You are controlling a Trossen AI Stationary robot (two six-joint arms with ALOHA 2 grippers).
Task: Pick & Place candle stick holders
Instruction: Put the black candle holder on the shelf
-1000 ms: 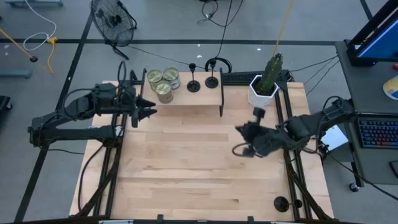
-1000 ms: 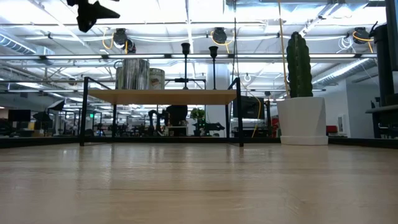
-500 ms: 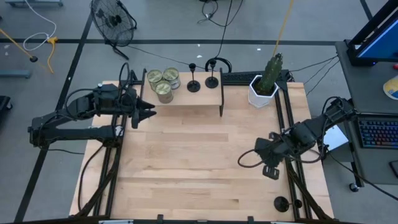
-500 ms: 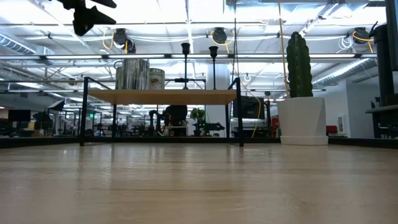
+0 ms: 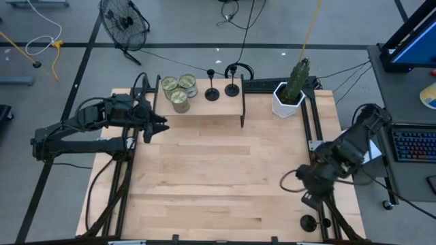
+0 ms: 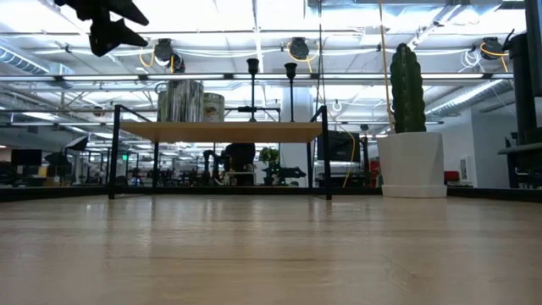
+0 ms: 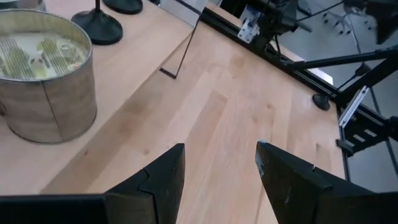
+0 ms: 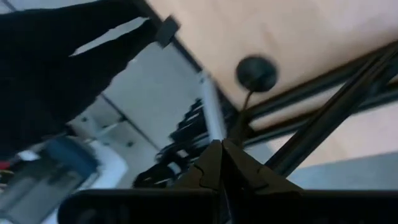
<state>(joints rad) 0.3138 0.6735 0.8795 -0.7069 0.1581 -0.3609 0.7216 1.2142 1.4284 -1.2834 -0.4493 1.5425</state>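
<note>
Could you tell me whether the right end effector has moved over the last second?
Yes. The right end effector has swung away from the cactus pot, toward the near right table corner.

Cans [image 5: 178, 90] left of two candlesticks [image 5: 222, 88] on shelf [image 5: 204, 106]; potted cactus [image 5: 291, 88] right.

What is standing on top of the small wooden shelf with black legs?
Three metal tins and two black candlestick holders stand on the wooden shelf. The tins' contents cannot be identified.

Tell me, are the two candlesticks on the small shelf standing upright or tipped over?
Upright. In the low view both candlesticks stand with straight vertical stems on the shelf, cups on top.
</note>
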